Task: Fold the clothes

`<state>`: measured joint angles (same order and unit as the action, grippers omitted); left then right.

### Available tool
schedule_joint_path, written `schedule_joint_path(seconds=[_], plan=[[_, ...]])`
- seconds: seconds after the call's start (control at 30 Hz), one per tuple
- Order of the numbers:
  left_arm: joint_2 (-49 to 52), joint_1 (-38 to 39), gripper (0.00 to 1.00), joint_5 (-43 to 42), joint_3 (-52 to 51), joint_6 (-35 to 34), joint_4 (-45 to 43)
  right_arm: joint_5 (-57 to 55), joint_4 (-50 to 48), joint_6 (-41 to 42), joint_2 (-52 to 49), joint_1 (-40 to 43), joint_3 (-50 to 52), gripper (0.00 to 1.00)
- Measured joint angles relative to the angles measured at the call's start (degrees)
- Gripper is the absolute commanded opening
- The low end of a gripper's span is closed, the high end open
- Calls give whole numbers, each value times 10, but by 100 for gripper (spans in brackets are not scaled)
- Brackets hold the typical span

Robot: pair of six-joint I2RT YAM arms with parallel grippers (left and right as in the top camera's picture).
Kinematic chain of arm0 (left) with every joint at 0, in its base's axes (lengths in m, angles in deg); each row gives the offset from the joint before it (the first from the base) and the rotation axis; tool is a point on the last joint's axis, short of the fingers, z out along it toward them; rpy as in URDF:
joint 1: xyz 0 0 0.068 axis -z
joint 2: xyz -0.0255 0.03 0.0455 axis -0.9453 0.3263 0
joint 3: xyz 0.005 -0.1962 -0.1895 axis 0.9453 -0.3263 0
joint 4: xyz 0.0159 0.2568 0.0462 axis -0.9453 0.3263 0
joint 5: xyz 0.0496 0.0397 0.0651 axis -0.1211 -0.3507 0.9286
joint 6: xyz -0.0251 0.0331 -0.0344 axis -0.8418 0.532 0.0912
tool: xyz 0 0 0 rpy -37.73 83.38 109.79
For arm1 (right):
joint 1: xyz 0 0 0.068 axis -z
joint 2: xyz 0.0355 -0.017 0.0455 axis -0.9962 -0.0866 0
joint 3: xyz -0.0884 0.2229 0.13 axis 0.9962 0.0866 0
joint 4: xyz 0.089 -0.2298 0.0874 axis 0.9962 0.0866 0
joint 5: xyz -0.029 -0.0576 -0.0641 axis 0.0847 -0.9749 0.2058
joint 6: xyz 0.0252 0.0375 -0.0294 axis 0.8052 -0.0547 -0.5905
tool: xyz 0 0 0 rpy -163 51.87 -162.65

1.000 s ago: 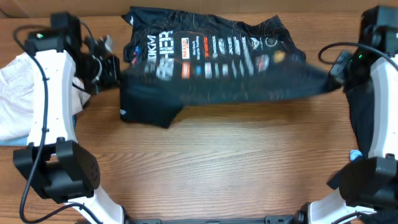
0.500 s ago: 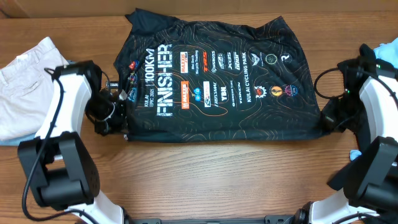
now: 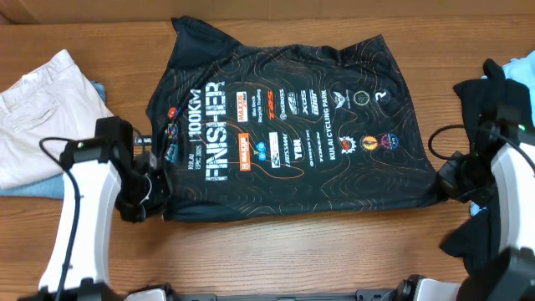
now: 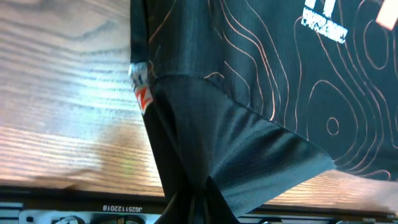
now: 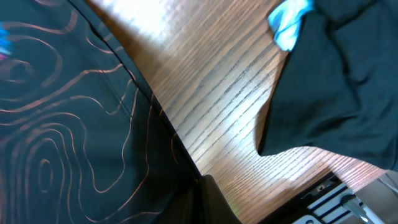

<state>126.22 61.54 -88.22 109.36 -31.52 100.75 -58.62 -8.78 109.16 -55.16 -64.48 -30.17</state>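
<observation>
The jersey [image 3: 284, 125] is spread out, near edge held up, print side up, across the middle of the wooden counter [image 3: 301, 251]. L pincer [image 3: 157, 186] is closed tight on the near-left shoulder/sleeve end. In its wrist view the fabric bunches to a peak at the frame's bottom edge, w/ the fingertips in view, pinching the cloth. R pincer [image 3: 441, 180] is likewise clamped on the near-right corner, w/ the hem drawn into it. Beige trousers [image 3: 42, 109] lie left of the jersey, apart from it. A plain black garment [image 3: 500, 92] w/ a blue scrap [image 5: 289, 25] sits at the right edge.
</observation>
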Motion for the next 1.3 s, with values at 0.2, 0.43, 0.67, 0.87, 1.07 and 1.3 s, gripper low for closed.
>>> schedule_joint_path(seconds=[0.2, 0.43, 0.67, 0.87, 1.07, 1.3], plan=[[-38, 0, 4, 21, -5, -40, -85, 37, -43, -22, 37, -1, 1, 4], [-13, 0, 4, 25, -7, -55, -210, 71, -120, -42, 15, -16, 1, 4], [38, 0, 4, 24, -7, -65, -325, 87, -216, -48, -47, -50, 2, 4], [74, 0, 4, 24, -7, -68, -403, 90, -298, -47, -77, -72, 3, 4], [116, 0, 4, 24, -7, -69, -459, 94, -349, -47, -89, -73, 3, 4], [158, 0, 4, 24, -8, -70, -498, 98, -384, -47, -117, -74, 3, 4]])
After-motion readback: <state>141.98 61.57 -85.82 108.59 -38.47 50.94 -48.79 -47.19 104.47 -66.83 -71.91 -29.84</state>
